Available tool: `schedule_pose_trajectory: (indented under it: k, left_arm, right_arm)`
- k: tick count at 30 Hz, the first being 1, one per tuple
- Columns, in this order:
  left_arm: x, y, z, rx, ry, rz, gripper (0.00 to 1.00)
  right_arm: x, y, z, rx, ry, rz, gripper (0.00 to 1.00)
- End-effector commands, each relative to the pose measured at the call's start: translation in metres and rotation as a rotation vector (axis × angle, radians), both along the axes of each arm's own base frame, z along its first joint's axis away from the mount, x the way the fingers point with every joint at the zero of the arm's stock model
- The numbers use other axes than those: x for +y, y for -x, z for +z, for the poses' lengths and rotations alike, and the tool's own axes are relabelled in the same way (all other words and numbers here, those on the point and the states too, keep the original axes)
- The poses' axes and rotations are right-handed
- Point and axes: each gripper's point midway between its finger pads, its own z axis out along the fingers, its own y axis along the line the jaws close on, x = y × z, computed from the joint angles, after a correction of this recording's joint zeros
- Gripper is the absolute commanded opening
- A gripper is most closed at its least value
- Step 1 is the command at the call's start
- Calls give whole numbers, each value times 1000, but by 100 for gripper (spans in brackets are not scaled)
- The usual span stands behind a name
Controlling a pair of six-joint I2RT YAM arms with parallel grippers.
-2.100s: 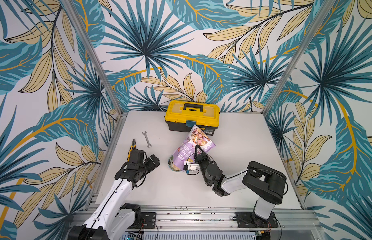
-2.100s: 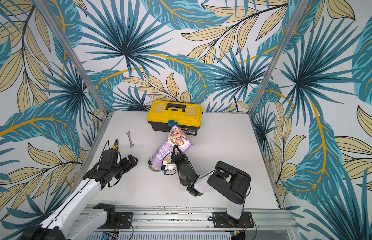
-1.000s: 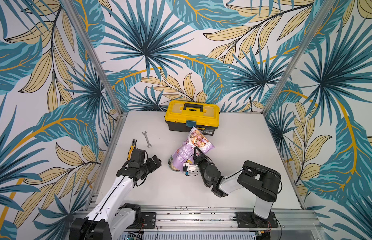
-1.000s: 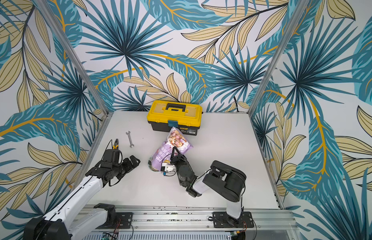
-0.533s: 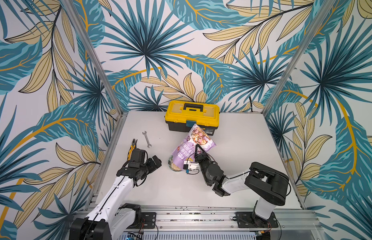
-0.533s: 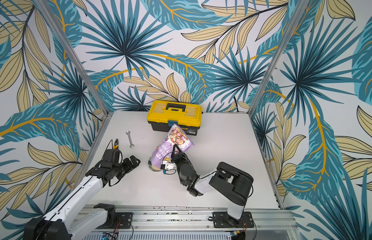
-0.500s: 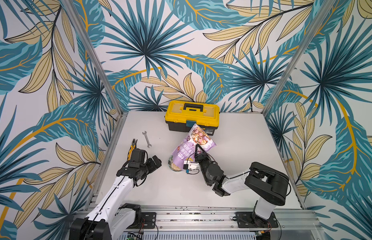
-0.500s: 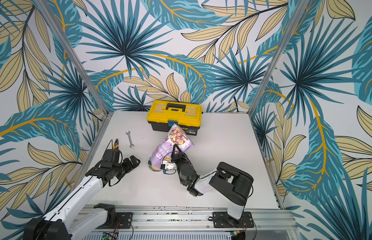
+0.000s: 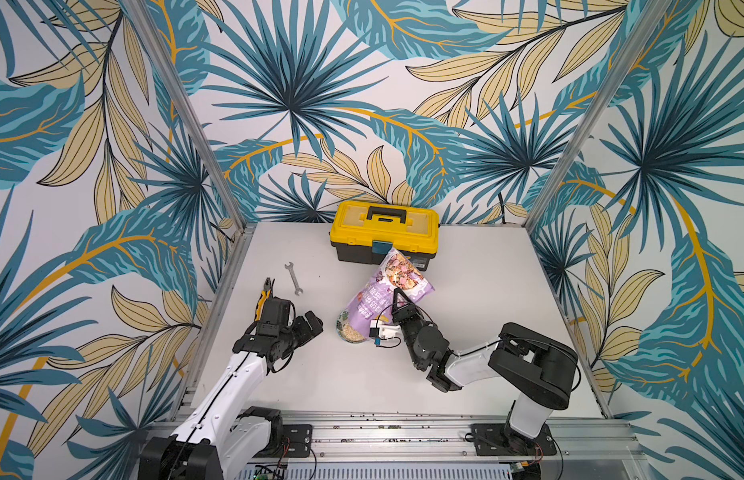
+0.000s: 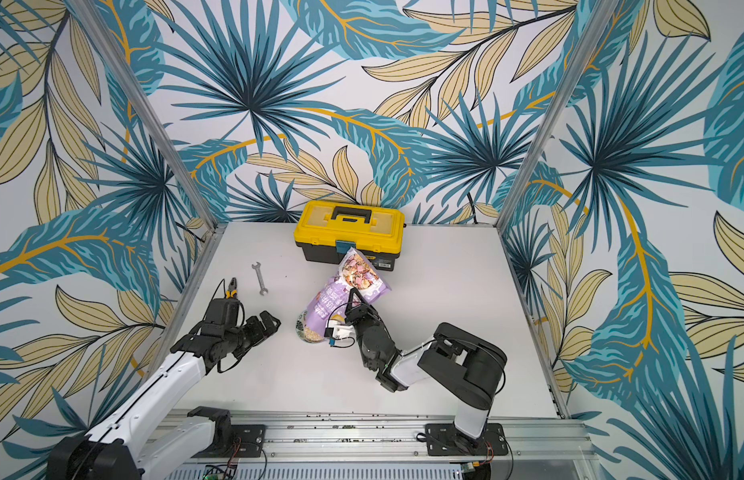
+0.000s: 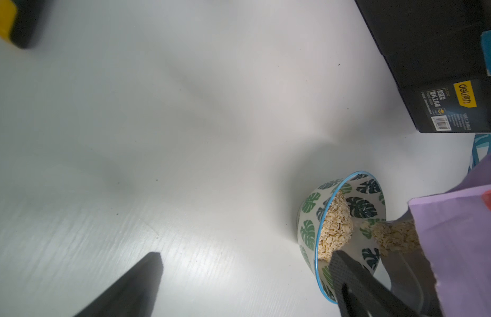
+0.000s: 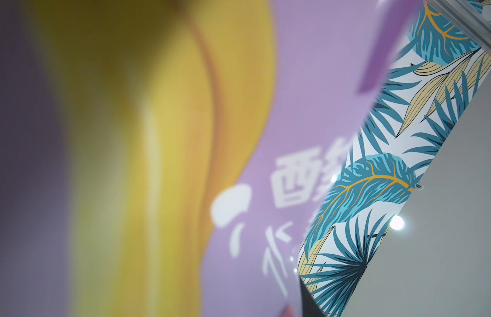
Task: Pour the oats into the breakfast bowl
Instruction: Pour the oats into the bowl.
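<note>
Evidently mid-pour. Grips the pouch [image 9: 387, 286] across its middle with the right end effector [image 9: 398, 306], closed partway onto the plastic. Holds it above the bowl [image 9: 341, 328] so the base can swing up and away, toward the toolbox [image 9: 385, 232] behind the bowl. Tilts the torn mouth down over the bowl's rim so the oats [image 11: 336, 227] can slide out. Shows, in the left wrist view, a heap already inside the bowl and more flakes at the mouth just above it. Parks the left end effector [image 9: 310, 326] beside the bowl, wide open and empty, apart from it in both top views — probably on hand to steady the bowl if nudged. Leaves wrench [image 9: 293, 278] and pliers [image 9: 267, 291] on the worktop [image 9: 486, 291], well apart from the bowl and clear of any spill.
</note>
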Motion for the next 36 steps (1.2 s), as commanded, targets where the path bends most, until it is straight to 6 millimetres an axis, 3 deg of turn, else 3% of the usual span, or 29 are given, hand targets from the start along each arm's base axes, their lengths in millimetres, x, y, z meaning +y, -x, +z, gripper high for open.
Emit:
schedule_pose_trajectory:
  k: [1, 5, 11, 36]
  left_arm:
    - [1, -5, 10, -35, -2, -4, 100]
    - [1, -5, 10, -34, -4, -5, 100]
    - [-3, -6, 8, -32, 12, -21, 100]
    - [-6, -8, 9, -41, 18, -40, 100]
  right_arm:
    - [-3, 2, 46, -126, -88, -10, 0]
    - [0, 6, 31, -138, -44, 2, 0]
    - [2, 5, 49, -159, -75, 4, 0]
    - [4, -4, 38, 5, -39, -78, 0]
